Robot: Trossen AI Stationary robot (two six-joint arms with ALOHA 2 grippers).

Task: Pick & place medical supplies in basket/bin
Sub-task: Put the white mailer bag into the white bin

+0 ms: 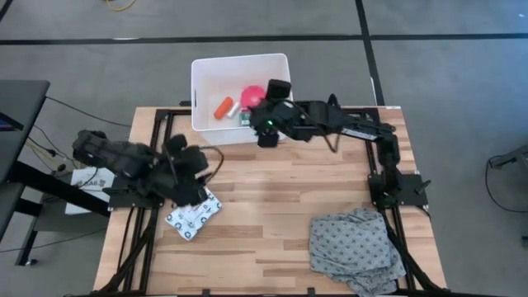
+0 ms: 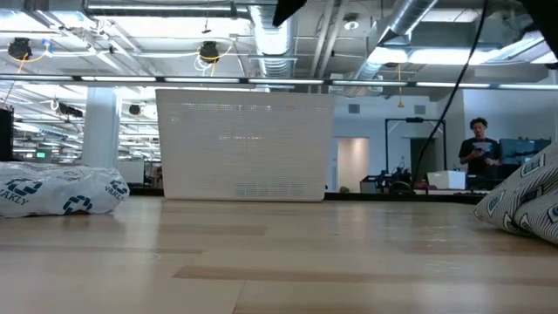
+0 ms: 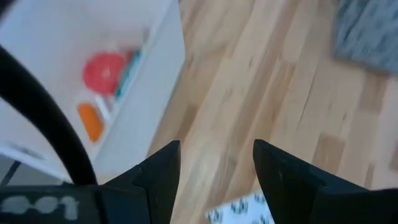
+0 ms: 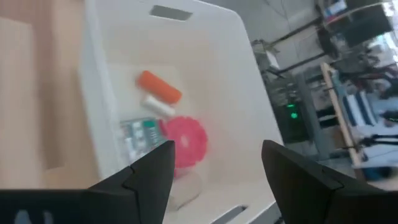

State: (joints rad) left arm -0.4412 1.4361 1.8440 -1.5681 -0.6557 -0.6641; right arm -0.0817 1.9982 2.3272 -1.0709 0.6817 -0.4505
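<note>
The white bin (image 1: 239, 70) stands at the table's far edge. In it lie the orange tube (image 4: 158, 86), the small white tube (image 4: 155, 106), the green-and-white box (image 4: 140, 134), the pink roll (image 4: 185, 142) and the beige roll (image 4: 183, 190). My right gripper (image 4: 217, 165) hovers open above the bin's near right corner (image 1: 262, 115) and holds nothing. The flat white printed packet (image 1: 194, 216) lies flat on the table's left part. My left gripper (image 3: 216, 168) is open high above the packet's far end (image 1: 191, 177), with nothing between its fingers.
A large grey patterned cloth (image 1: 355, 247) lies crumpled at the table's near right corner. Bare wood spans the middle of the table between packet, bin and cloth. In the low view a person (image 2: 478, 153) stands far off in the room behind.
</note>
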